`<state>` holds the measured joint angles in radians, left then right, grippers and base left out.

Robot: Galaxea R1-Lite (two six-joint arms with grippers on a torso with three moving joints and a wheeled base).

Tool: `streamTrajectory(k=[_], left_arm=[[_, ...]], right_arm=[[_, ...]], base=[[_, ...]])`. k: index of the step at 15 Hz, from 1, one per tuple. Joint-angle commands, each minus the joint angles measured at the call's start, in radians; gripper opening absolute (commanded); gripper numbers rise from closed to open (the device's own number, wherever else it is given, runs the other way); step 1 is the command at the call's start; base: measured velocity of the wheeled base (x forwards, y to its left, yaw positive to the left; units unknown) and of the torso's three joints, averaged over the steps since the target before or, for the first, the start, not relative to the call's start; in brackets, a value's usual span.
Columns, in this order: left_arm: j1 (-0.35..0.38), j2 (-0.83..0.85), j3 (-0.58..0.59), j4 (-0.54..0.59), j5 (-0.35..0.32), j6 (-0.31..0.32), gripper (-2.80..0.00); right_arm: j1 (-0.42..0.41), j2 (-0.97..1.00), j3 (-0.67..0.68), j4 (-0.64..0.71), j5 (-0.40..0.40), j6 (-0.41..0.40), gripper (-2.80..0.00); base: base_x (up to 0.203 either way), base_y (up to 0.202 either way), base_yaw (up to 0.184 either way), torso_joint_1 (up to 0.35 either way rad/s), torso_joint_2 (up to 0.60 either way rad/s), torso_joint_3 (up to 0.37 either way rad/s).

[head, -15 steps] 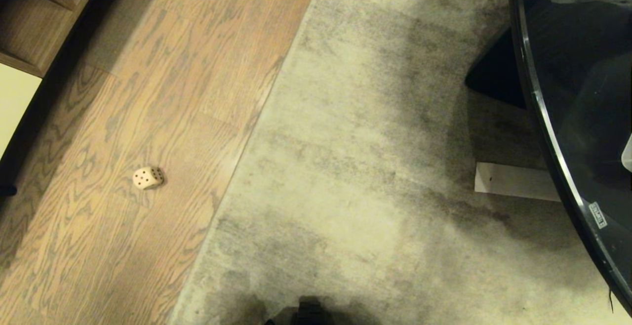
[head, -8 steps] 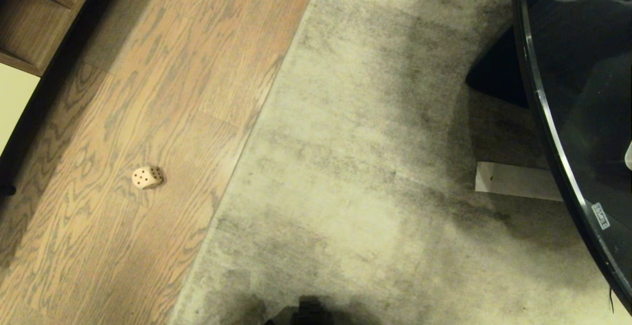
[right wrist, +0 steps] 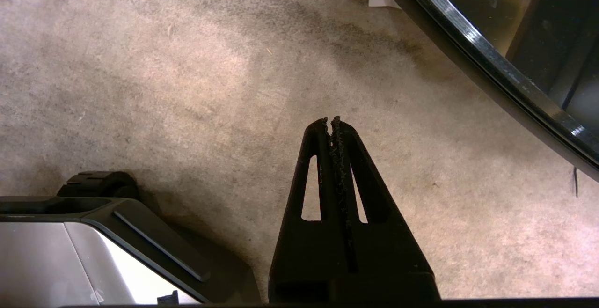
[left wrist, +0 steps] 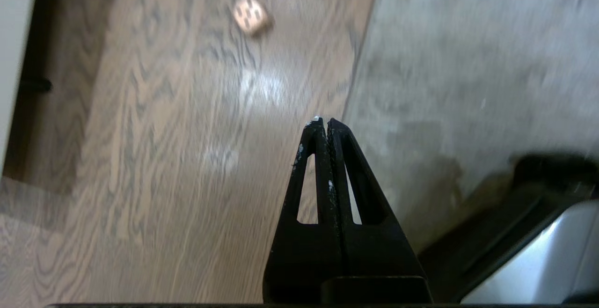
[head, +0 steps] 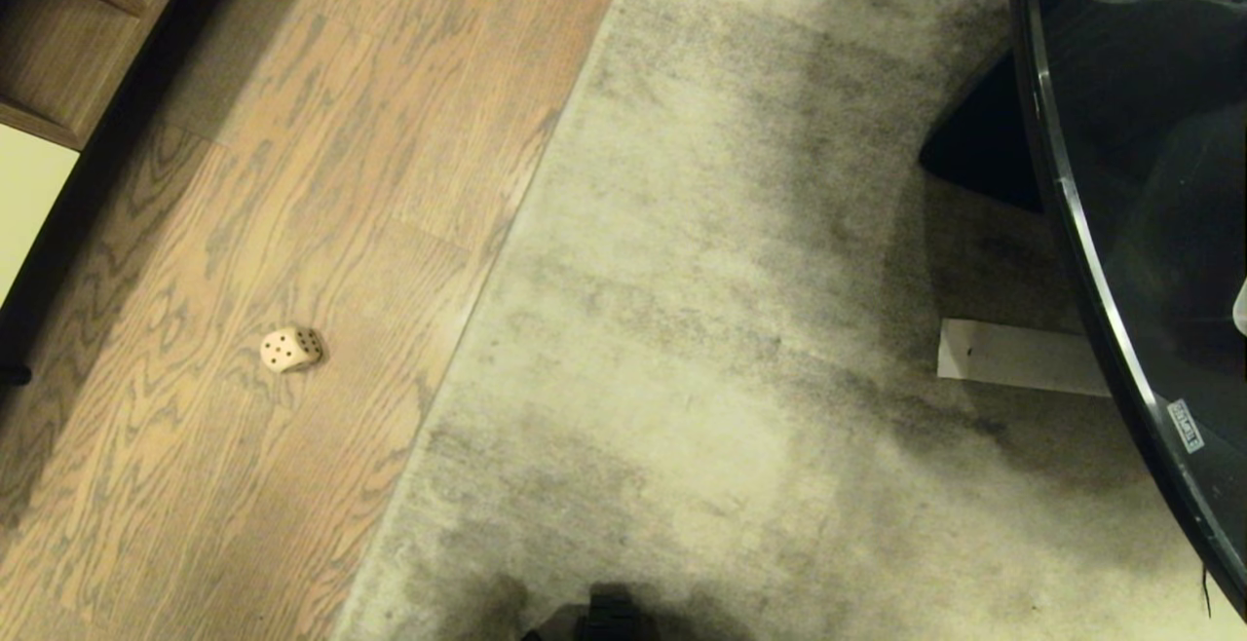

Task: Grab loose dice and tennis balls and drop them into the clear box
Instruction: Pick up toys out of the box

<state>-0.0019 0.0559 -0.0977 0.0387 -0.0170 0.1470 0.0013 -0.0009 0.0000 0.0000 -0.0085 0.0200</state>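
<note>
Your left claw (left wrist: pixel 323 121) is pinched closed, empty, well short of the dice (head: pixel 290 350) on the wood floor (head: pixel 321 183). Approach stage; next, spread it and descend. Right claw (right wrist: pixel 330 121) closed, idle.

Grey rug (head: pixel 740 329) beside wood floor (head: pixel 292 183); glass table (head: pixel 1150 134).
</note>
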Motion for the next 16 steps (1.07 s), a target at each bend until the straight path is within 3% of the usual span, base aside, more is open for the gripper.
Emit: streamTrajectory(k=[1, 4, 7, 11, 16], left_arm=[[-0.001, 0.229, -0.170, -0.011, 0.010, -0.046, -2.80], [0.018, 0.637, -0.451, -0.034, 0.044, -0.139, -2.80], [0.095, 1.049, -0.654, -0.131, 0.056, -0.200, -2.80], [0.219, 1.529, -0.783, -0.402, 0.058, -0.236, -2.80], [0.324, 1.959, -0.911, -0.742, 0.062, -0.246, -2.80]], right_arm=[[0.000, 0.001, 0.000, 0.000, 0.001, 0.000, -2.80], [0.000, 0.001, 0.001, -0.001, 0.001, 0.000, -2.80], [0.000, 0.001, 0.000, -0.001, 0.000, 0.000, -2.80], [0.001, 0.001, 0.000, -0.001, 0.001, 0.000, -2.80], [0.000, 0.001, 0.000, -0.001, 0.001, 0.000, -2.80]], base=[[0.000, 0.000, 0.000, 0.000, 0.00, 0.000], [0.000, 0.000, 0.000, 0.000, 0.00, 0.000], [0.000, 0.000, 0.000, 0.000, 0.00, 0.000], [0.000, 0.000, 0.000, 0.000, 0.00, 0.000], [0.000, 0.000, 0.000, 0.000, 0.00, 0.000]])
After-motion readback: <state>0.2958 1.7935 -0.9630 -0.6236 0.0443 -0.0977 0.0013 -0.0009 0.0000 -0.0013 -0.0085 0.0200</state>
